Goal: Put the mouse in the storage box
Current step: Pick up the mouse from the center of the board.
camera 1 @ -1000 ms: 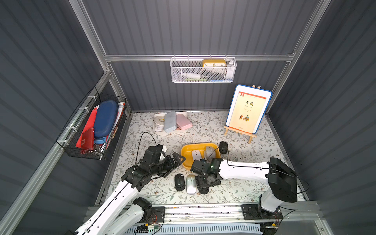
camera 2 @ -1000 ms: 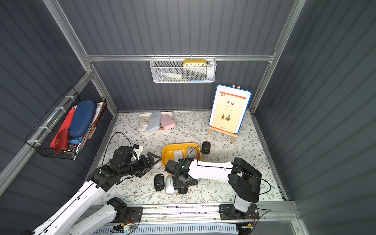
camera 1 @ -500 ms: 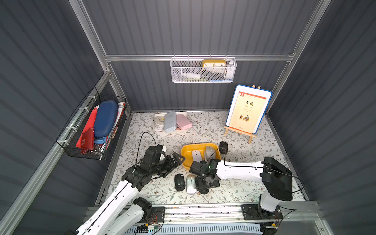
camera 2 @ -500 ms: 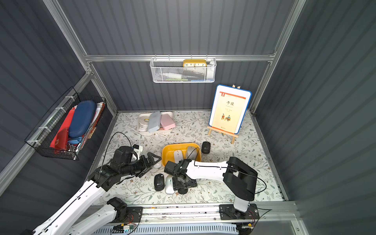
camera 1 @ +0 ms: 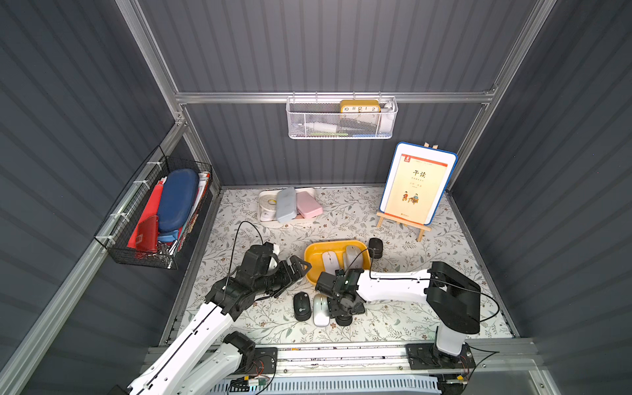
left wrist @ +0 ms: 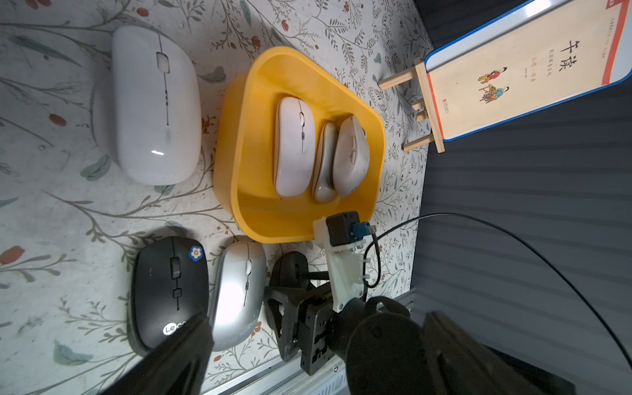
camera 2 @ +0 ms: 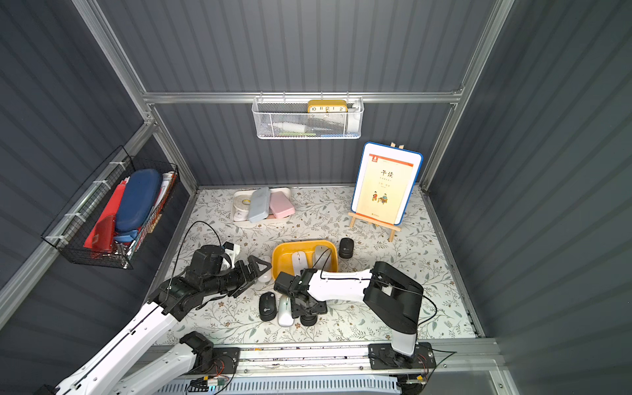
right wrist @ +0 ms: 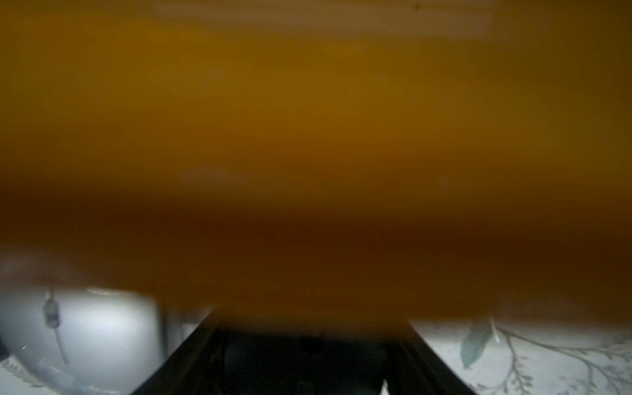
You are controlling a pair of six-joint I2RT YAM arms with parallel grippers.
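The floral mat (camera 1: 393,325) is pretty crowded. Right in front of the yellow storage box (camera 1: 316,254) there's a row of three mice packed side by side: a black one with a flower sticker (left wrist: 171,290), a silver mouse (left wrist: 239,294) tight beside it, and then the black mouse (left wrist: 289,268) that the right gripper (camera 1: 343,313) sits over. A big white mouse (left wrist: 155,102) lies just beside the box's left wall. Another black one (camera 1: 375,247) sits at the box's far right corner near the book easel (camera 1: 415,186), and three pale mice (left wrist: 325,164) already fill the right half of the box. The right wrist view is mostly yellow blur, with the box wall right up against the lens and dark fingers (right wrist: 191,349) either side of something dark. Honestly can't tell if they're clamped on the mouse or just straddling it. The left gripper (camera 1: 298,273) is spread wide, holds nothing, and hovers over the big white mouse.
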